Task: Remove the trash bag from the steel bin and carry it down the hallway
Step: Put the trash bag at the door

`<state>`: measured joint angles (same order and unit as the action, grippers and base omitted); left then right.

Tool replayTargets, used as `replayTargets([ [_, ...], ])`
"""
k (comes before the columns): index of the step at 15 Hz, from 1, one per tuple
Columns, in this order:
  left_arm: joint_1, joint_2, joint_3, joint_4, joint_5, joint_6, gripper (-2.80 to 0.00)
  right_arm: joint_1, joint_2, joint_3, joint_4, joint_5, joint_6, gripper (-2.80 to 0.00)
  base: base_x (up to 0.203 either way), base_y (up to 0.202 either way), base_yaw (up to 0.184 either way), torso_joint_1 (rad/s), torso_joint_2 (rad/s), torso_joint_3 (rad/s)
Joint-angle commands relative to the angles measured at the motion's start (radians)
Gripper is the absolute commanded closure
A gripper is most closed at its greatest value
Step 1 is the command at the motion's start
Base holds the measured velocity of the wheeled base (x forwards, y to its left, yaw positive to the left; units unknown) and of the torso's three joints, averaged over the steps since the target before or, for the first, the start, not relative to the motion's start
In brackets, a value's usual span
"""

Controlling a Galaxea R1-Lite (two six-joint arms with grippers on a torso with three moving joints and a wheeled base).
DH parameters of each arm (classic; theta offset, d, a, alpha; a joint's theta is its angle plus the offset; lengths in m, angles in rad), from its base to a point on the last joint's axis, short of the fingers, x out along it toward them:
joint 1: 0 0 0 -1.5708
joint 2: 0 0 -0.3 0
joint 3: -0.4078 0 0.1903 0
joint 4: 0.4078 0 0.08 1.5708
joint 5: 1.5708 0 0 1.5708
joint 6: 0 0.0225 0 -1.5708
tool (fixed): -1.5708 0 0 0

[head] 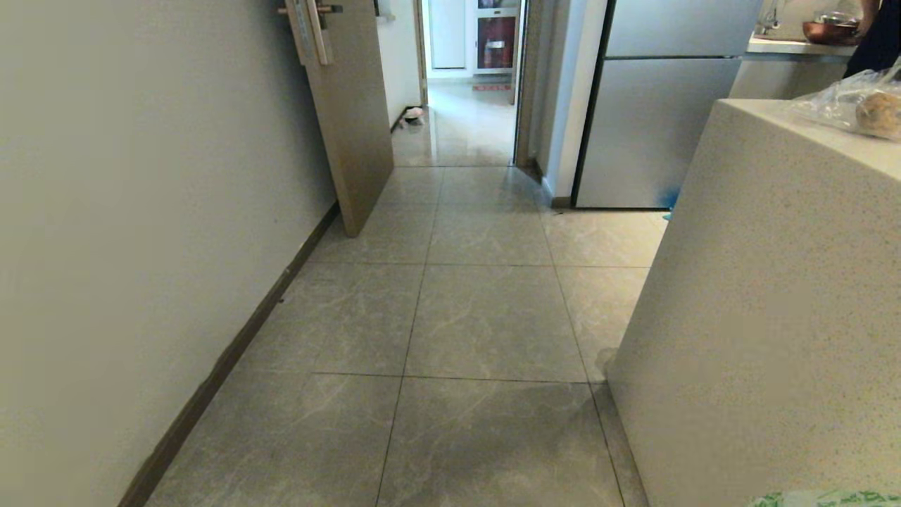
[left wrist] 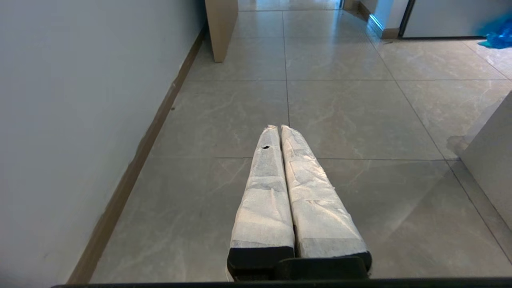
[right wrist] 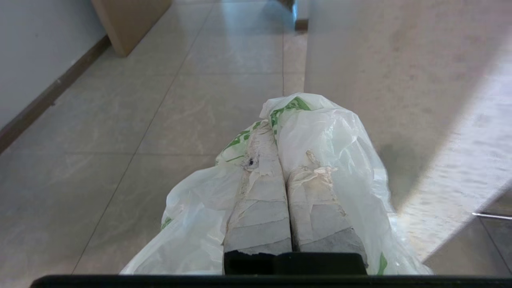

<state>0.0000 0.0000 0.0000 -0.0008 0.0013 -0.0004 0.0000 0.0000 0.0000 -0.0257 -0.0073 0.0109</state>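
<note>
Right wrist view: bag [right wrist: 328, 160] draped over and around the right gripper [right wrist: 280, 138], white film with green print bunched at the fingertips and spilling down both sides of the fingers [right wrist: 260, 200]. Jaws pressed together with the plastic caught at the tips, so a pinch on the bag, not an empty close. Bulk of the bag hanging below and beside the jaws rather than ahead of them; only a green-and-white scrap [head: 823, 499] showing at the lower right edge of the head view. Bin nowhere in sight, so removal judged done and the carry under way.

Just to the right of the bag, speckled counter [head: 760, 317], close enough that the load could brush its side. Ahead, hallway floor [head: 486, 317], running straight on past an open door [head: 352, 120] on the left toward a doorway, fridge [head: 662, 113] on the right beyond the counter.

Left gripper [left wrist: 279, 127] out front over the tiles nearer the wall [head: 141, 176], taped fingers shut on nothing, idle. Right arm the only one bearing the load; coming move likely a straight drive forward, keeping the bag off the counter.
</note>
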Motion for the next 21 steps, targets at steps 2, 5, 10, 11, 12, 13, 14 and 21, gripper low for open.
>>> replayTargets([
  [2,0.0,0.0,0.0,0.001,0.0,-0.003,0.0,0.0,0.0,0.009,-0.001,0.0,0.0,0.0,0.0,0.0,0.0,0.0,0.0,0.0],
  [5,0.0,0.0,0.0,0.001,0.0,-0.001,0.0,0.0,0.002,0.009,0.0,0.0,0.0,0.0,0.0,0.0,0.0,0.0,0.0,0.0],
  [10,0.0,0.0,0.0,0.001,0.0,0.0,0.0,0.0,0.002,0.009,-0.002,0.0,0.0,0.0,0.0,0.0,0.0,0.0,0.0,0.0],
  [11,0.0,0.0,0.0,0.001,0.0,0.0,0.0,0.0,0.001,0.009,-0.001,0.0,0.0,0.0,0.0,0.0,0.0,0.0,0.0,0.0],
  [12,0.0,0.0,0.0,0.001,0.0,0.0,0.0,0.0,0.002,0.009,0.0,0.0,0.0,0.0,0.0,0.0,0.0,0.0,0.0,0.0],
  [13,0.0,0.0,0.0,0.001,0.0,0.0,0.0,0.0,0.002,0.009,-0.001,0.0,0.0,0.0,0.0,0.0,0.0,0.0,0.0,0.0],
  [14,0.0,0.0,0.0,0.001,0.0,0.001,0.0,0.0,0.0,0.009,0.0,0.0,0.0,0.0,0.0,0.0,0.0,0.0,0.0,0.0],
  [21,0.0,0.0,0.0,0.001,0.0,0.0,0.0,0.0,0.001,0.009,-0.001,0.0,0.0,0.0,-0.001,0.063,0.0,0.002,0.0,0.001],
])
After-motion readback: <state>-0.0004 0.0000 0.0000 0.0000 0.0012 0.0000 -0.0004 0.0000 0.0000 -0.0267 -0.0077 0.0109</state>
